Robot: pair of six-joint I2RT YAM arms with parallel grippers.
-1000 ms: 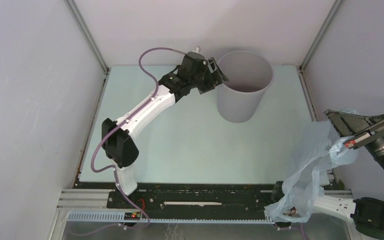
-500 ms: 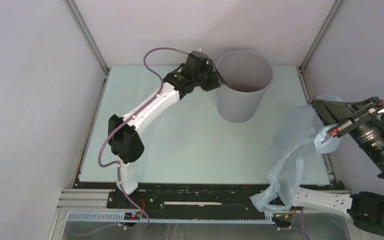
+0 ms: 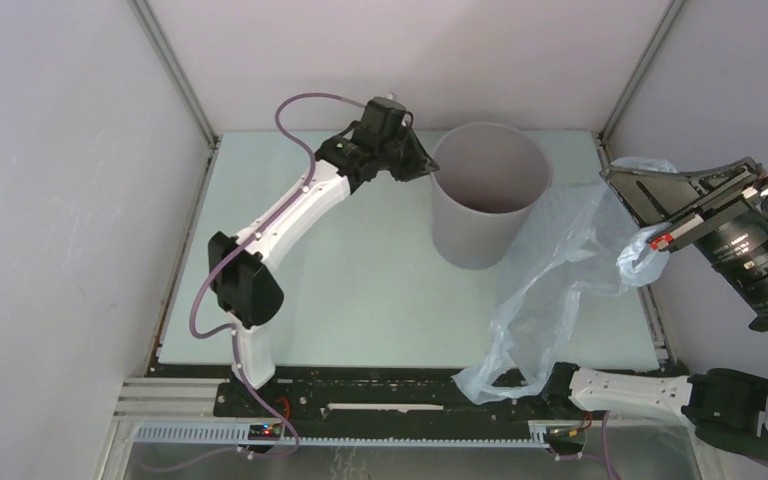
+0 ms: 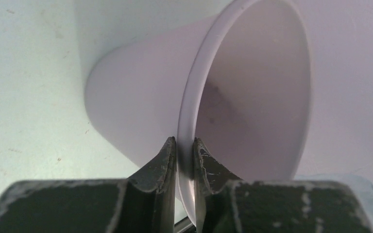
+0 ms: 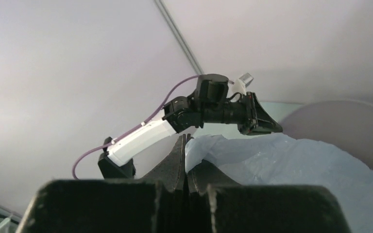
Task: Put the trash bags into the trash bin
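The grey trash bin [image 3: 487,205] stands upright at the back middle of the table. My left gripper [image 3: 428,165] is at its left rim; in the left wrist view my left gripper [image 4: 185,141] has one finger outside and one inside the trash bin [image 4: 126,111], pinching the rim. My right gripper [image 3: 615,178] hovers to the right of the bin, shut on the pale blue trash bag [image 3: 550,270]. The bag hangs from it down to the near table edge. In the right wrist view my right gripper [image 5: 186,138] pinches a fold of the trash bag [image 5: 291,165].
White enclosure walls with metal corner posts [image 3: 172,70] surround the pale green table [image 3: 360,270]. The right arm's base link [image 3: 630,390] lies along the near rail under the bag's tail. The left arm [image 5: 209,104] shows in the right wrist view beside the bin [image 5: 340,126].
My left gripper has closed onto the bin's rim. My right gripper has risen and moved left toward the bin, and the bag's tail has swung left along the near edge.
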